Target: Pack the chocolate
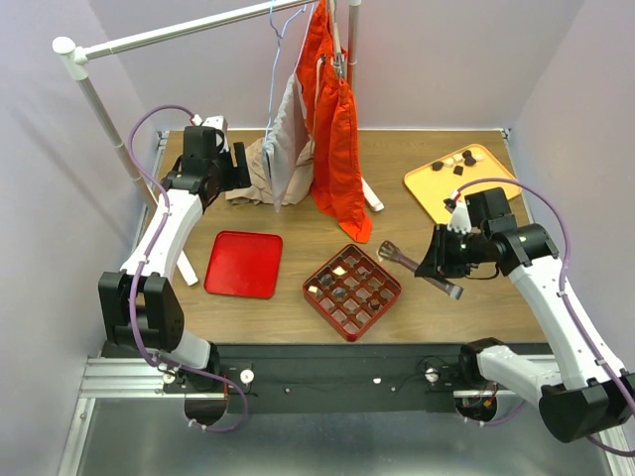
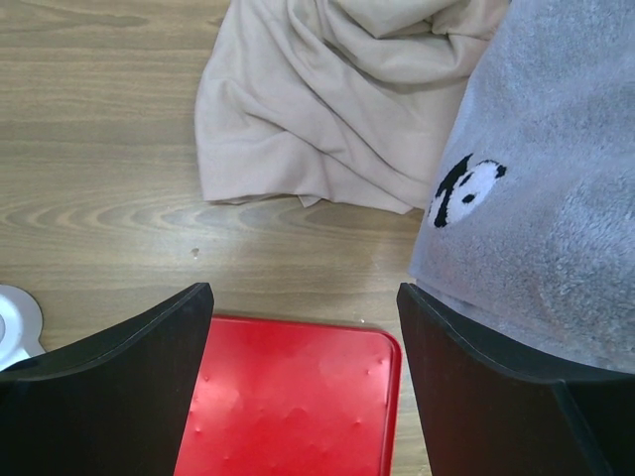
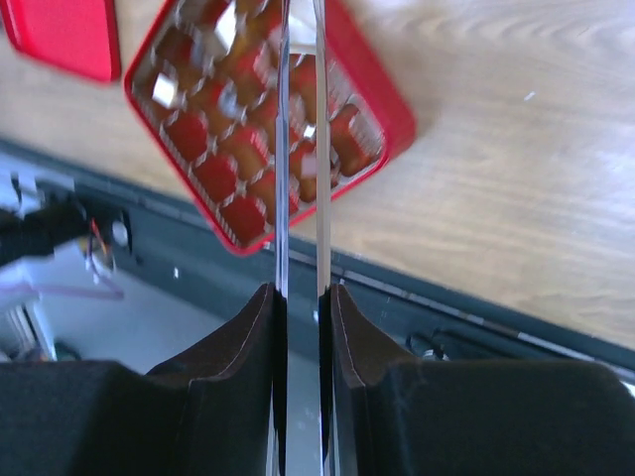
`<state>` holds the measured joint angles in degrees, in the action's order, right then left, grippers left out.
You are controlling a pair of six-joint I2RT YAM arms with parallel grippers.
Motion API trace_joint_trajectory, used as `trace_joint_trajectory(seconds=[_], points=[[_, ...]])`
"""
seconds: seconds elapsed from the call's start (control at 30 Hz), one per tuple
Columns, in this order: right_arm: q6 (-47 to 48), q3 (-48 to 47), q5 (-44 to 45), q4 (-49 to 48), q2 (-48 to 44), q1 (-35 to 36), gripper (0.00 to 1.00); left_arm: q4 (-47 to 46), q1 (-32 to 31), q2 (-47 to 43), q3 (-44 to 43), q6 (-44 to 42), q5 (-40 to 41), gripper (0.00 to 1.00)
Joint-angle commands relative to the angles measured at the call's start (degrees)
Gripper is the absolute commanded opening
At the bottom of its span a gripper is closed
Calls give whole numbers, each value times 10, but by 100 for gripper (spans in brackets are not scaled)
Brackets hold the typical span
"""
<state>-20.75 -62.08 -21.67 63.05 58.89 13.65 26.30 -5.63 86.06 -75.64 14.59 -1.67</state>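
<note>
Gripping metal tongs (image 3: 282, 149), right end effector (image 3: 301, 297) (left end effector (image 2: 303, 295) gaping, empty)

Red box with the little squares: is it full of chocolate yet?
Only partly full. Some squares of the red box hold chocolates, others show bare red. A few pieces sit on the yellow tray.

Overhead rear view, 2 close wrist views, box (image 1: 328, 316) seemingly shared

Overall light: bright, even, from overhead.
Shadows: soft, faint.
Glare, right wrist view: streaks along tongs (image 3: 320, 228) at 12 o'clock; sheen on table (image 3: 496, 40) at 1 o'clock.
Blur: red gridded box (image 3: 394, 107) and chocolate (image 3: 349, 139) smeared.
</note>
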Motion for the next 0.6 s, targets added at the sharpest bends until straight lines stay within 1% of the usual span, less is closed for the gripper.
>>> trace_joint_trajectory(seconds=[0.0, 0.07, 0.1, 0.13, 0.27, 0.57], points=[[19, -18, -40, 55, -12, 33, 5, 6, 4, 8, -27, 4, 11, 85], [20, -22, -40, 61, -11, 56, 5, 6, 4, 12, -29, 4, 12, 85], [21, -24, -41, 68, -9, 63, 5, 8, 4, 16, -32, 6, 28, 85], [23, -27, -42, 71, -5, 77, 5, 9, 4, 17, -35, 8, 28, 85], [22, -31, -58, 77, 3, 93, 5, 9, 4, 23, -36, 17, 19, 84], [24, -39, -54, 95, 26, 166, 6, 8, 4, 26, -35, 18, 19, 84]])
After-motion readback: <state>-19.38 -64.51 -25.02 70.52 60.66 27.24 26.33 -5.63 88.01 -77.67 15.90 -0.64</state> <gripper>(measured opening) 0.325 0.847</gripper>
